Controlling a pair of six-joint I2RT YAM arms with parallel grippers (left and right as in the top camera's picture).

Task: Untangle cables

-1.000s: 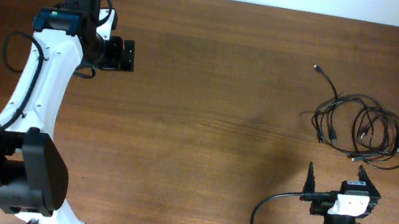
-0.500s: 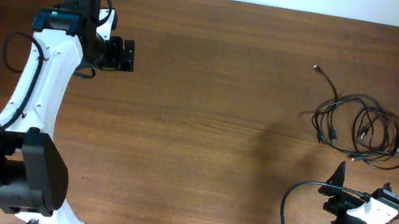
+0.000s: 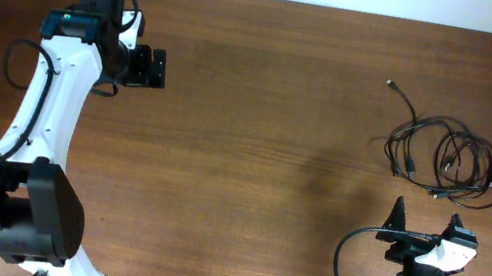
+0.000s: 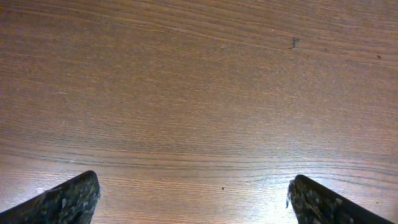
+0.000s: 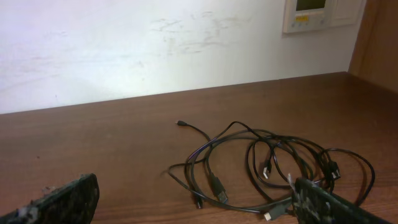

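Left hand [image 3: 161, 69]: fingers spread wide with nothing between them. It's parked over bare table [image 3: 262, 161] on the far-left side, well away from the work. The left wrist view [image 4: 194, 180] shows only wood grain between the two fingertips.

Right hand [image 3: 429, 213]: also spread wide and holding nothing. It is raised near the right front of the table, pointing at the cables [image 3: 450, 162]. Overhead shows the fingertips just short of the tangle's near edge, not touching it.

Cables: one loose tangle of thin black cords lying flat on the right side of the table, nearer the back edge. Several overlapping loops. One cord trails out toward the back-left and ends in a small plug [image 3: 390, 83]. A few more plug ends lie inside and at the near edge of the loops.

In the right wrist view the tangle [image 5: 267, 168] lies ahead and right of centre between the fingers [image 5: 62, 202]. The right fingertip overlaps the nearest loop in frame. A white wall [image 5: 124, 50] stands behind, with a wall panel [image 5: 314, 14] at top right.
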